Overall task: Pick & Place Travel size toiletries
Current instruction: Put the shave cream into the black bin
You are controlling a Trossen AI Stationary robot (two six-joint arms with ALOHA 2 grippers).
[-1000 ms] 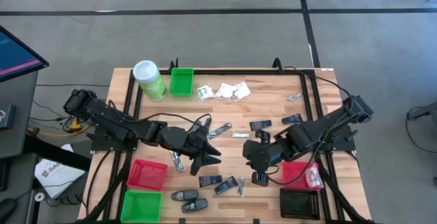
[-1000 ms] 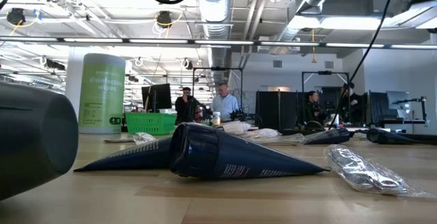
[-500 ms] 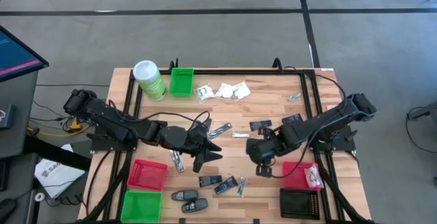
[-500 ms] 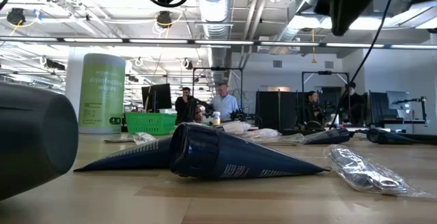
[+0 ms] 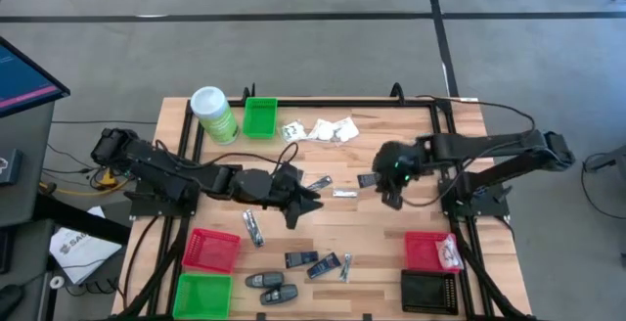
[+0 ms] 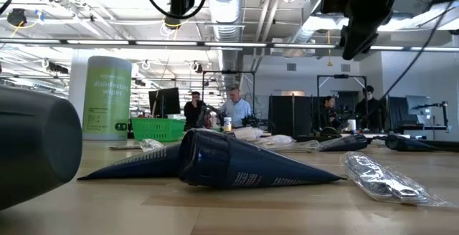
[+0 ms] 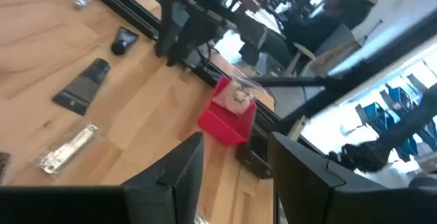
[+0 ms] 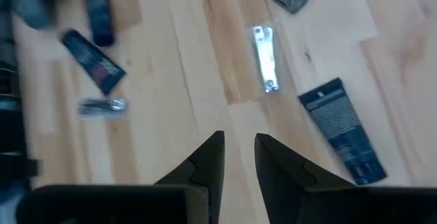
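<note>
The travel size toiletries lie scattered on the wooden table: white sachets [image 5: 323, 130] at the far side, silvery packets [image 5: 316, 182] and a dark tube [image 5: 370, 178] in the middle, and dark tubes [image 5: 301, 259] and black oval pieces [image 5: 264, 280] near the front. My left gripper [image 5: 301, 209] hovers open above the table's middle, nothing between its fingers [image 7: 181, 173]. My right gripper [image 5: 390, 198] hangs above bare wood beside the dark tube [image 8: 340, 132] and a silvery clipper [image 8: 265, 57]. Its fingers [image 8: 208, 157] stand a narrow gap apart and hold nothing.
A green canister [image 5: 213, 114] and a green bin [image 5: 259, 117] stand at the far left. A red bin [image 5: 210, 250] and a green bin [image 5: 202, 295] sit front left. A red bin [image 5: 423, 252] holding a clear packet and a black bin [image 5: 430, 290] sit front right.
My right gripper has swung from beside the front-right red bin toward the table's far edge, and now hangs over the table's middle. My left gripper has drifted slightly toward the far edge and rolled a little. No toiletry has moved.
</note>
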